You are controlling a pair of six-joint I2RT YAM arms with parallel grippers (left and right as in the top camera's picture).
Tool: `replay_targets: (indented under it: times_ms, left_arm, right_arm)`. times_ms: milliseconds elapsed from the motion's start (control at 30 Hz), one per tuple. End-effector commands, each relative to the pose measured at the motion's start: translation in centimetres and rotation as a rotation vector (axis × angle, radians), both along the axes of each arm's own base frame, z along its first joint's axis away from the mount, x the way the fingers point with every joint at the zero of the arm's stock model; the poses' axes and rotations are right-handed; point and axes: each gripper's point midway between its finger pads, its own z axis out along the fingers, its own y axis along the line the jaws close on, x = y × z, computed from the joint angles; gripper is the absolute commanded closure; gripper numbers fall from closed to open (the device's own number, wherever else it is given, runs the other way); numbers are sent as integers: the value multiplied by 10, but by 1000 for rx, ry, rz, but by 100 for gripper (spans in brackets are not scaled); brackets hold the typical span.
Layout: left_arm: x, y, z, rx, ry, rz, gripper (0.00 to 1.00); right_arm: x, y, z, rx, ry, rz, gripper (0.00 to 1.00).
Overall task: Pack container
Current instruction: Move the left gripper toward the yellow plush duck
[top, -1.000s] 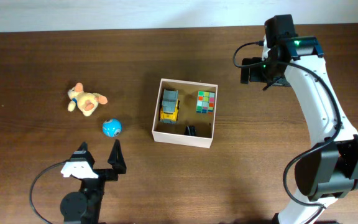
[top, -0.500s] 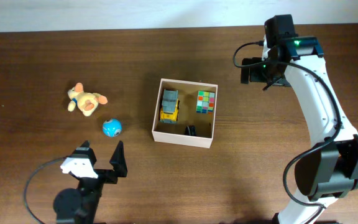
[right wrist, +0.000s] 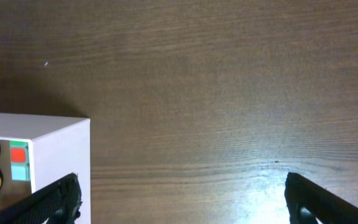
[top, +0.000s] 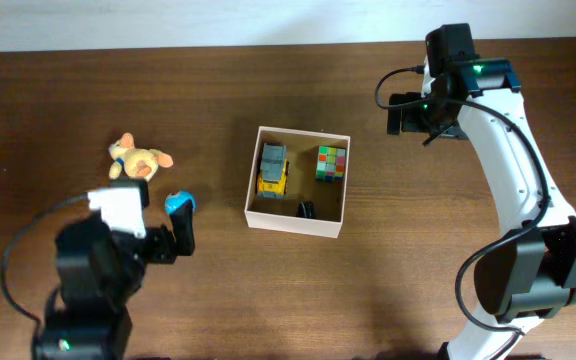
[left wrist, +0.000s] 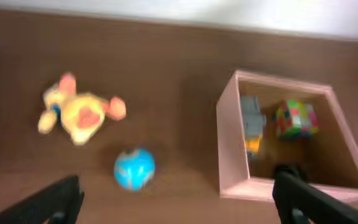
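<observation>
Brown desk (top: 368, 290) carries the container (top: 293, 222), left hand (left wrist: 179, 205) and right hand (right wrist: 182, 199) at its two sides, both wide open, empty.

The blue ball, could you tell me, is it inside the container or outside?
Outside: the blue ball lies on the table, left of the container, apart from its wall.

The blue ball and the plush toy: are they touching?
Apart. The left wrist view shows a clear gap between the blue ball and the plush toy.
</observation>
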Motion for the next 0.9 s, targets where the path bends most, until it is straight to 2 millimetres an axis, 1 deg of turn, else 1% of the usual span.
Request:
replay_targets:
  times_ms: [0,100,233,333,400,467,533,567,633,733,800,867]
  left_arm:
    - [6,0,3,52,90,-47,1]
    - [8,0,-9,58,199,-59,1]
    - [13,-4,-24,36,263,-80,1]
    - [15,-8,-30,22,286,-95,1]
    - [17,-8,-32,21,294,-95,1]
    - [17,-8,-33,21,297,-95,1]
    - [19,-8,-31,21,286,-95,1]
    - [20,-8,-30,21,279,-97,1]
    - [24,-9,-27,18,261,-100,1]
    - [30,-8,-22,22,226,-99,1]
    - [36,-5,-17,29,197,-81,1]
    - [43,3,-14,23,185,-15,1]
  right_arm:
    - [2,-1,12,5,-33,-14,1]
    - [2,-1,12,5,-33,-14,1]
    - [2,-2,13,0,-35,-12,1]
    - [4,-17,14,-57,-45,-41,1]
    - [1,-25,13,-16,-31,-80,1]
    - [0,-33,12,75,-20,-109,1]
    - [-1,-43,13,185,-21,-139,1]
    - [-2,-52,15,240,-24,-163,1]
    - [-6,-71,16,296,-24,-212,1]
    - [-15,-101,15,309,-15,-287,1]
    - [-18,-113,15,314,-15,-319,1]
    - [-20,-123,15,312,-19,-341,1]
